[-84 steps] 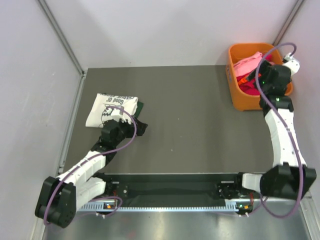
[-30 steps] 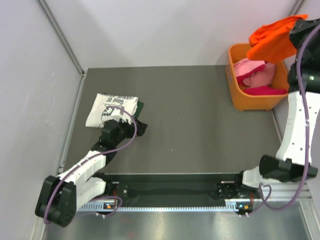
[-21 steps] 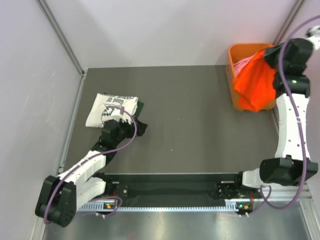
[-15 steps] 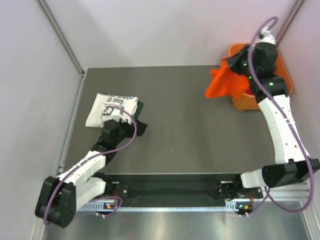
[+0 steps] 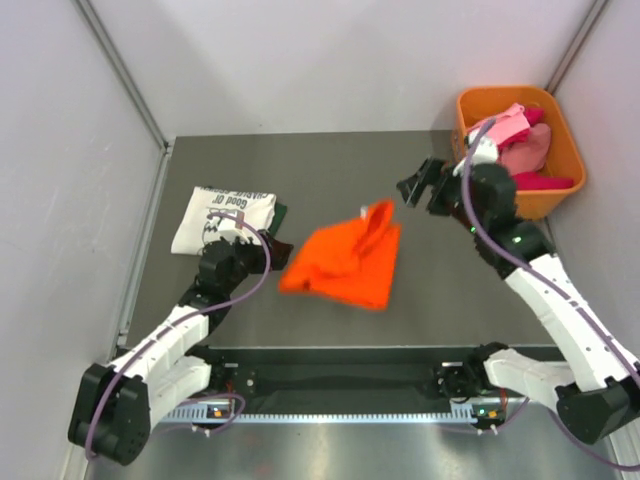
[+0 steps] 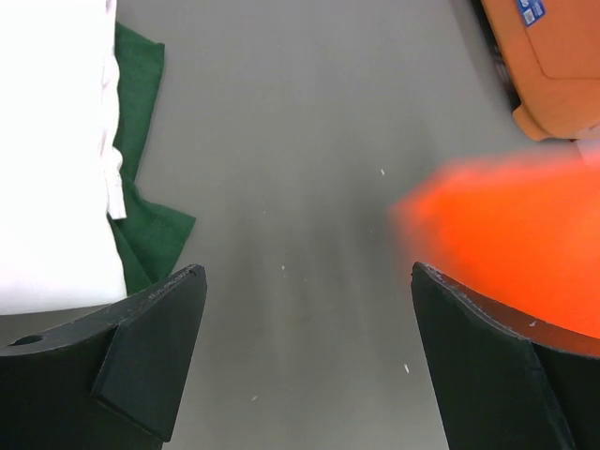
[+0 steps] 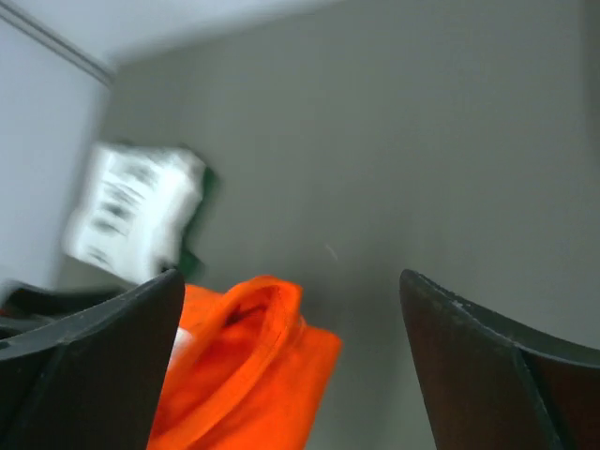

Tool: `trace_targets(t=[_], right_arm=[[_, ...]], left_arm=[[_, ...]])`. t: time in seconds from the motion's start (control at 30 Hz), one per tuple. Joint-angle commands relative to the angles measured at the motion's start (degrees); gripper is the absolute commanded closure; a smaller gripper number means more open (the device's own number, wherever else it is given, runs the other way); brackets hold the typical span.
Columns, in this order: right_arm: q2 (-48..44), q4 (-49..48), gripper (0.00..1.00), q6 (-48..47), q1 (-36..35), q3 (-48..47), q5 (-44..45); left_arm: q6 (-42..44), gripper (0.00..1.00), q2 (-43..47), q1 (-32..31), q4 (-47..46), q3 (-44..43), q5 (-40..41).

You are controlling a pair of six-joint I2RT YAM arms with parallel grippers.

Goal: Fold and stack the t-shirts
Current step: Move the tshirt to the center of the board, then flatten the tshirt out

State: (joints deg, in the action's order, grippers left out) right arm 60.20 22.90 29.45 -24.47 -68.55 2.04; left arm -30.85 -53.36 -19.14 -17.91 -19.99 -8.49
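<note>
**A:** Right end effector, is it holding anything?

**B:** No. Its jaws are spread wide with nothing between them, over the desk just left of the orange bin.

**A:** Where's the orange t-shirt?

**B:** In the air above the desk between the two arms, apart from both. The wrist views only show it blurred.

**A:** What's in the bin?

**B:** A heap of cloth. There's a pale pink t-shirt toward the far side and a magenta t-shirt by the near wall.

**A:** And the left end effector?

**B:** Also wide open and empty. It sits low beside the folded white t-shirt, which lies on a green cloth near the desk's left edge.
</note>
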Motion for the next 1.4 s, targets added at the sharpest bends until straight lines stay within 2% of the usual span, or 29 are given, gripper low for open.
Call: trace_targets(t=[0.0, 0.07, 0.1, 0.13, 0.2, 0.23, 0.33, 0.4, 0.53, 0.63, 0.9, 1.07, 1.37], right_arm=[[-3.15, -2.66, 0.02, 2.1, 0.04, 13.41, 6.83], [-7.02, -6.96, 0.03, 1.23, 0.04, 20.61, 6.31], [-7.73, -7.94, 0.06, 0.7, 0.04, 21.96, 5.87], [-8.34, -8.39, 0.13, 0.0, 0.12, 22.93, 5.0], [-7.56, -7.61, 0.18, -2.46, -0.05, 23.2, 4.03], [-6.08, -7.43, 0.24, -3.6, -0.23, 22.94, 2.98], [-0.38, -7.25, 0.32, -7.39, -2.32, 21.01, -1.15], [3.41, -6.37, 0.34, -8.97, -4.35, 18.55, -3.96], [12.89, -5.75, 0.38, -9.41, -10.94, 15.04, -3.19], [17.03, -7.6, 0.44, -8.19, -11.48, 14.59, -4.94], [20.74, -10.85, 0.43, -6.78, -11.3, 15.38, -4.08], [18.02, -12.43, 0.46, -6.69, -9.72, 20.64, -6.52], [14.76, -18.5, 0.52, -3.79, -9.63, 33.3, -11.18]], left_arm=[[0.71, 0.05, 0.81, 0.15, -0.9, -0.14, 0.76], [0.44, 0.05, -0.07, 0.15, -0.9, -0.4, 0.58], [0.35, 0.05, -0.51, 0.06, -0.9, -0.58, 0.49], [0.27, 0.05, -1.21, 0.15, -0.9, -0.75, 0.41], [0.0, 0.05, -1.92, 0.06, -0.9, -1.1, 0.41], [-0.09, 0.05, -2.18, 0.15, -0.72, -1.19, 0.41], [-0.09, 0.05, -2.97, 0.06, -0.72, -1.46, 0.14], [0.0, 0.05, -3.24, 0.06, -0.55, -1.81, -0.12], [0.44, 0.05, -3.06, 0.15, -0.37, -1.81, -0.91], [0.7, 0.05, -2.97, -0.11, -0.63, -1.98, -2.41], [0.7, 0.09, -5.52, -3.26, -0.81, -3.82, -2.76], [3.16, 0.1, -8.6, -8.89, 2.26, -7.08, 2.95], [5.36, 0.11, -10.71, -13.2, 2.18, -8.93, 3.57]])
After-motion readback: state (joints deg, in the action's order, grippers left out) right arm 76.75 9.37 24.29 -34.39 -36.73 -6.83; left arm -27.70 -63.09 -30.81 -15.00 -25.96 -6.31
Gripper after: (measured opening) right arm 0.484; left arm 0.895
